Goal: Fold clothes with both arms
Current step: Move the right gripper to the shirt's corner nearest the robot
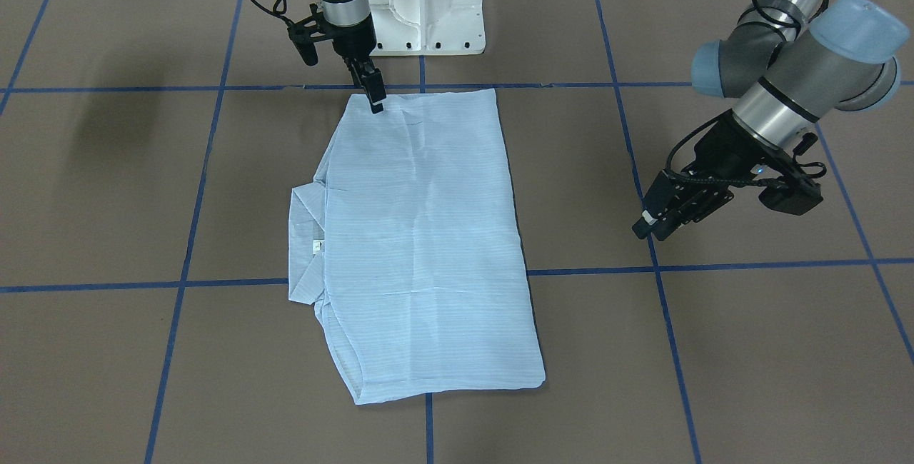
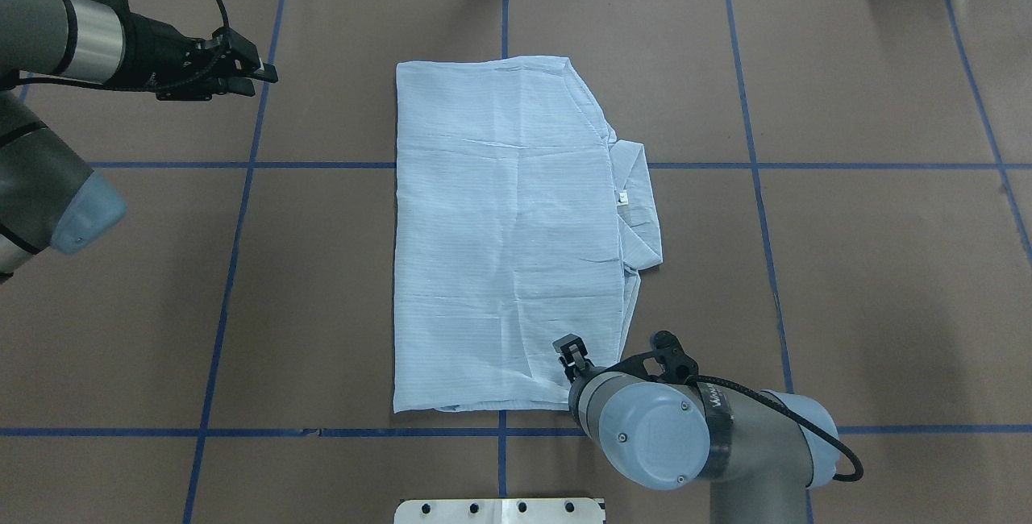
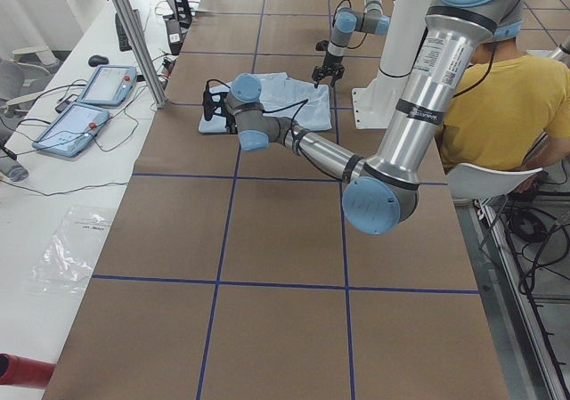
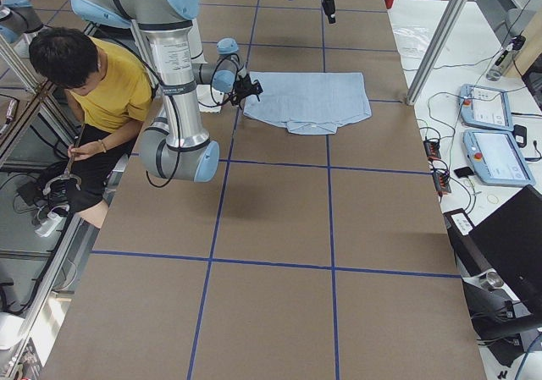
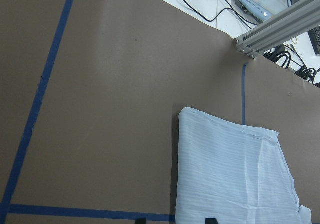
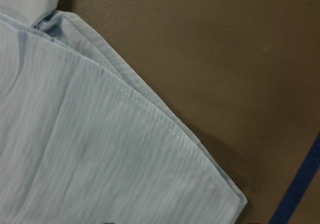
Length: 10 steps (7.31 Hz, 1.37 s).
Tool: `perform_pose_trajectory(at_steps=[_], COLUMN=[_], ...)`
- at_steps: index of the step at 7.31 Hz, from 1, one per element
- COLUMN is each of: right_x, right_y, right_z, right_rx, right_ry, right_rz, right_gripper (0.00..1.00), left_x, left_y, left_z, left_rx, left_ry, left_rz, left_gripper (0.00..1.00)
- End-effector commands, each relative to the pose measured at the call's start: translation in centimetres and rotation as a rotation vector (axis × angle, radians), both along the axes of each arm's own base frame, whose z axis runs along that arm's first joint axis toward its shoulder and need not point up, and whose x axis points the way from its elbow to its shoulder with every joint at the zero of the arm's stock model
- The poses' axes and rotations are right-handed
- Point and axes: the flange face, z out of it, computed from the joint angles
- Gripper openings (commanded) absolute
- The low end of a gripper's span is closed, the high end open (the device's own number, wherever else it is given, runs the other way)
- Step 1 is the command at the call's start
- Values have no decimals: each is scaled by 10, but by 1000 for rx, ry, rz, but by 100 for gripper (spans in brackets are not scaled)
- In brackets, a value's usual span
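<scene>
- Jaws of the left gripper (image 2: 264, 75): slightly parted and holding nothing, hovering well apart from the shirt (image 1: 421, 235).
- Jaws of the right gripper (image 1: 376, 106): nearly wide open; tips at the shirt's corner nearest the robot.
- Shirt: folded flat at the middle of the table (image 1: 714, 350), long axis running away from the robot, collar (image 1: 303, 250) pointing to its right.

Silver-grey tube arms (image 1: 778, 103), pale blue joint caps (image 1: 853, 28), black cables (image 1: 775, 7).

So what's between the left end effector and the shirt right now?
Only bare brown table cover, with one blue tape line right beside the left end effector. The overhead view shows that stretch up to the shirt.
</scene>
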Motion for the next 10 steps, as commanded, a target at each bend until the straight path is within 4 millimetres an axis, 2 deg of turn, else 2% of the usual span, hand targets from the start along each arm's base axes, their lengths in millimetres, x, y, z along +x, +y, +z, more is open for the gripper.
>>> perform_pose_trajectory(at_steps=[1, 2, 3, 5, 6, 10], right_x=[-4, -6, -6, -6, -5, 0], right_y=[-1, -1, -2, -1, -1, -6], right_z=[8, 10, 11, 11, 9, 2], right_rx=[3, 2, -1, -6, -7, 3], right_ry=[18, 23, 23, 22, 18, 5], right_rz=[-4, -6, -1, 1, -2, -8], right_gripper=[89, 86, 70, 17, 0, 0], left_x=[0, 0, 0, -2, -2, -1], left_y=[0, 0, 0, 2, 2, 2], left_z=[0, -1, -1, -5, -6, -4], left_rx=[0, 1, 1, 5, 6, 1], left_ry=[0, 1, 1, 7, 8, 6], left_rz=[-1, 1, 1, 0, 1, 3], left_gripper=[49, 49, 49, 49, 49, 49])
